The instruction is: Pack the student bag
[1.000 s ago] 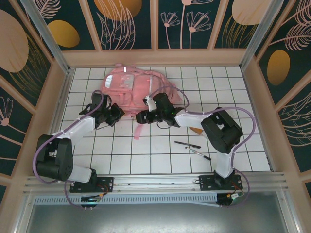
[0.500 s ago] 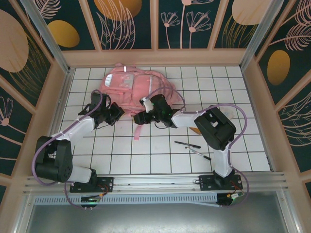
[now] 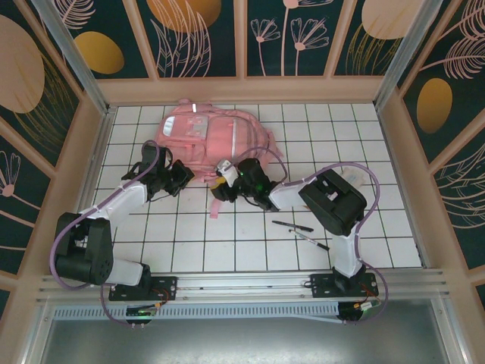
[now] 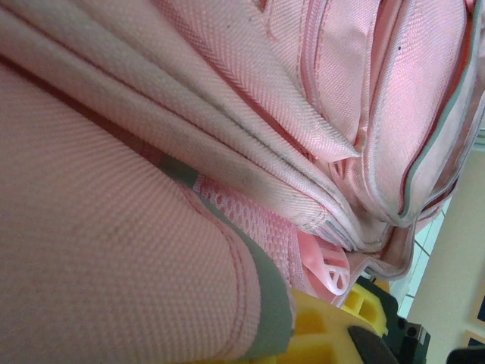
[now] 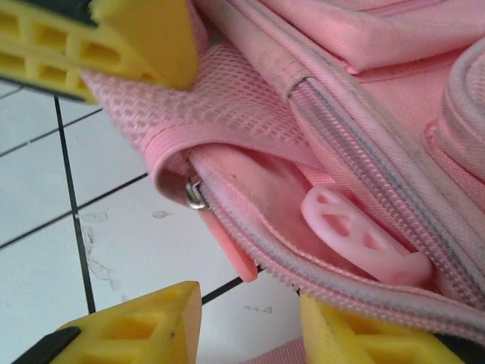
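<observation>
The student bag (image 3: pixel 212 133) lies flat at the back of the table, pink with white reflective strips. My left gripper (image 3: pixel 180 176) is at its lower left corner, shut on a fold of its pink fabric (image 4: pixel 151 250); one yellow finger (image 4: pixel 333 334) shows under the cloth. My right gripper (image 3: pixel 222 182) is at the bag's near edge. Its jaws (image 5: pixel 248 299) stand apart around bare tile, just below the zipper's metal slider (image 5: pixel 195 193) and its pink pull tab (image 5: pixel 231 254). A second pink plastic pull (image 5: pixel 356 235) lies inside the zipper line. The bag's inside is partly in view.
Two dark pens (image 3: pixel 292 226) (image 3: pixel 312 240) lie on the white tiled table, right of centre near the right arm. A loose pink strap (image 3: pixel 216 206) trails toward the front. Wooden walls close in the table on three sides.
My right gripper has moved down a little at the bag's near edge by the zipper, and its jaws have narrowed. The left gripper has kept its hold and place.
</observation>
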Available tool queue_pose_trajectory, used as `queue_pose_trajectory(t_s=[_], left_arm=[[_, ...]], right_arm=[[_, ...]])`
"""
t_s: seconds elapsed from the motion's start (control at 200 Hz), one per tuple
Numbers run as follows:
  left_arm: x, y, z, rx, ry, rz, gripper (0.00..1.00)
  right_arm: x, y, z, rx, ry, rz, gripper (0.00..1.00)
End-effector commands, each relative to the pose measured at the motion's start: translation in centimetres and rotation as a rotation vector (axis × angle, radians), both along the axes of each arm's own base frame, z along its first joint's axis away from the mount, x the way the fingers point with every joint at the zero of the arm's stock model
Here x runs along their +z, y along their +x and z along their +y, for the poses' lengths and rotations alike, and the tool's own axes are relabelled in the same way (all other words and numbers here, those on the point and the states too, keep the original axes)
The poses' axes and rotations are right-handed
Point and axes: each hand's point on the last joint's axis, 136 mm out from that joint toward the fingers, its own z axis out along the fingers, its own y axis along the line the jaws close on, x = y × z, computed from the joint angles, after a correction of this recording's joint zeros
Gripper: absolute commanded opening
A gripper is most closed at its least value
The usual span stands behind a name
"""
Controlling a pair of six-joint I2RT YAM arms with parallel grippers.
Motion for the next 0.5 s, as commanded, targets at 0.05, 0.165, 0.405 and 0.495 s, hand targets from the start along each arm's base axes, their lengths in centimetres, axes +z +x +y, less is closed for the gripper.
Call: queue_pose_trajectory(t_s=[0.05, 0.165, 0.405, 0.495], left_arm=[[2.0, -1.0, -2.5, -0.097, -0.104, -0.016, 0.00], [2.1, -0.8, -2.7, -0.094, -0.121, -0.021, 0.00], [1.7, -1.4, -2.7, -0.101, -0.116, -0.002, 0.00], [1.4, -1.6, -2.5, -0.096, -0.110, 0.003, 0.00]], right_arm=[[3.4, -0.5, 0.5, 0.025, 0.061, -0.272, 0.34], [3.6, 0.2, 0.1, -0.044, 0.066, -0.323, 0.35], [3.9, 0.7, -0.1, -0.098, 0.101, -0.397, 0.38], [4.3, 0.6, -0.3, -0.106, 0.113, -0.403, 0.39]])
